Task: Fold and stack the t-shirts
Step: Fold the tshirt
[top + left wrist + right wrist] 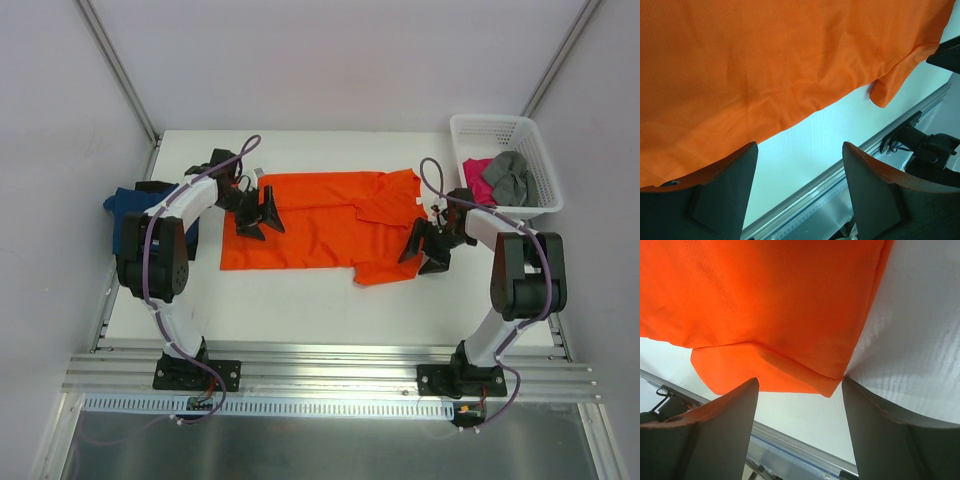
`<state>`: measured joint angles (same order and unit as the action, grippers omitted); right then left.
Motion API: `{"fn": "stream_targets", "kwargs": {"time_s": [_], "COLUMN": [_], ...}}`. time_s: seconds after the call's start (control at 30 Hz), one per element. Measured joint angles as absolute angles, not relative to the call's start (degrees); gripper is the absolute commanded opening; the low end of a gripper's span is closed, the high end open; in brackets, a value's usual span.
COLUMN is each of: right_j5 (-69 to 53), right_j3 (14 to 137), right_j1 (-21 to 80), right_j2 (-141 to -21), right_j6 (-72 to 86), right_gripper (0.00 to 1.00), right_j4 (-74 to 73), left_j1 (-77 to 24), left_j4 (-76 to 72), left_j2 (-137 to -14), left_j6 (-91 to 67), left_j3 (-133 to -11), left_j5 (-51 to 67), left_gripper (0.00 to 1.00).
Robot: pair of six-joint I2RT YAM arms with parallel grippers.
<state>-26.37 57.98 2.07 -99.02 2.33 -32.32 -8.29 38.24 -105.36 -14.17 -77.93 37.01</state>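
Starting from the near edge, a bare strip of the white table (pixel 300 300) separates the arm bases from the bright orange short-sleeved cloth t-shirt (pixel 320 225). The shirt lies partly folded mid-table, one sleeve poking toward the bases. It is probably laid out this way so it can be cleanly folded further.

The left gripper (pixel 258 218) hovers over the shirt's left end and the right gripper (pixel 425 250) hangs low at its right end, just beside that sleeve. Both have their jaws apart with nothing between them. The wrist views show only table in the gaps, with the cloth edge just ahead, so they look set to pinch opposite ends together.

Further left, a dark blue cloth shirt (pixel 125 205) lies bundled under the left arm, likely the start of the stack. At the far right, the white plastic lattice basket (pixel 490 118) holds a magenta pink shirt (pixel 476 178) and a grey shirt (pixel 508 175), seemingly waiting their turn.
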Motion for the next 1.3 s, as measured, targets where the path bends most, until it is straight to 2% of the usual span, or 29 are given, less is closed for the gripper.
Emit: {"fn": "stream_targets", "kwargs": {"time_s": [0.53, 0.77, 1.07, 1.3], "right_j5": [-27.88, -29.3, -30.33, -30.5], "right_j3": [57.36, 55.81, 55.13, 57.93], "right_j1": [6.72, 9.26, 9.32, 6.44], "right_j2": [-98.65, -94.0, -85.62, -87.77], "right_j6": [6.13, 8.56, 10.02, 11.29], "right_gripper": [0.72, 0.73, 0.73, 0.73], "right_j4": [-27.7, -28.12, -30.46, -28.95], "left_j1": [-8.29, -8.29, -8.32, -8.32], "left_j4": [38.2, 37.93, 37.78, 37.69], "left_j2": [-104.75, -103.0, -100.77, -99.68], "left_j6": [-14.17, -14.17, -14.17, -14.13], "left_j3": [-77.84, -76.99, -75.77, -75.61], "left_j5": [36.99, 36.97, 36.95, 36.84], "left_gripper": [0.7, 0.7, 0.69, 0.7]}}
